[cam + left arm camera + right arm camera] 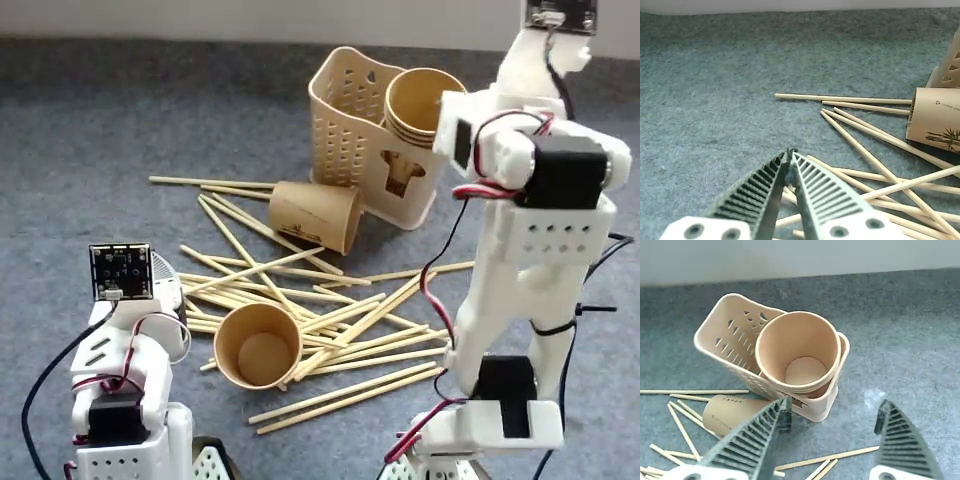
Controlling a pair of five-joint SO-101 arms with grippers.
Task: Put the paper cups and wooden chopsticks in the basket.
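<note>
- The right end effector [834,412] is hanging with its jaws spread wide and gripping nothing, just above the basket [725,335], which is standing on the grey counter [900,340].
- A stack of paper cups [800,350] is already sitting in the basket, leaning and poking above the rim.
- Likely risk: an end effector coming down here could be clipping the stack or the rim and tipping the light basket over.
- The left end effector [791,154] is pinched closed on nothing, hovering over bare counter beside the wooden chopsticks [875,145].
- In the high view, the chopsticks are lying crossed in a loose pile mid-counter, with the basket at 1 o'clock from it.
- One loose cup [312,215] is lying on its side at 12 o'clock of the pile, just beside the basket.
- A second loose cup [258,345] is resting among the sticks at 7 o'clock, mouth facing the camera.
- Likely risk: either cup could be rolling away when nudged.
- Likely risk: the sticks are thin, round and interlaced, so a pinch could be slipping off one or dragging its neighbours along.
</note>
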